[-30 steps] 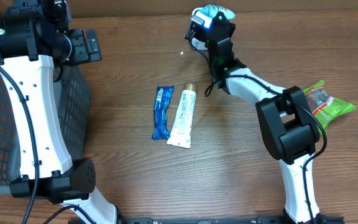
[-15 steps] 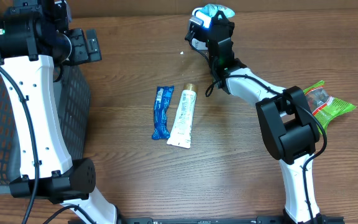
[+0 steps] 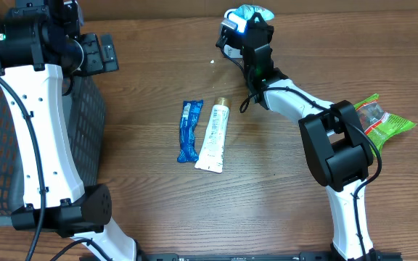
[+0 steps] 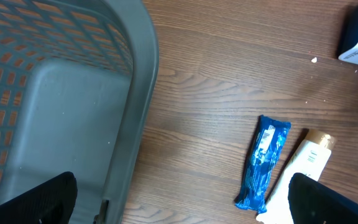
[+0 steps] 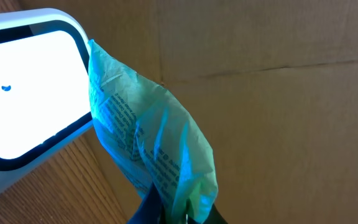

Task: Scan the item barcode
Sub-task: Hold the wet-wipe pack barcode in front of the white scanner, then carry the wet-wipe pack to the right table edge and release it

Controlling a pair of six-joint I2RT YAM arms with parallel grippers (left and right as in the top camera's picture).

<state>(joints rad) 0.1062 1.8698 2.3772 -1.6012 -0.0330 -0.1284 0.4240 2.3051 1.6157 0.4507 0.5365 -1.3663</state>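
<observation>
Green packet (image 5: 160, 155): fine print unreadable, beside scanner (image 5: 30, 81).

Mock shop checkout, staged on a robot test bench.

Wood-grain table (image 3: 158, 210) carries retail goods: blue wrapped bar (image 3: 189, 130), white tube (image 3: 213, 136), green snack packet (image 3: 383, 123). Grey plastic shopping basket (image 4: 143, 93) at the left edge. Barcode scanner (image 5: 23, 93) with its window lit white. Plain cardboard sheet (image 5: 278, 124) as backdrop, not shop fittings. White-and-black robot arm (image 3: 43, 138) in place of a cashier.
</observation>
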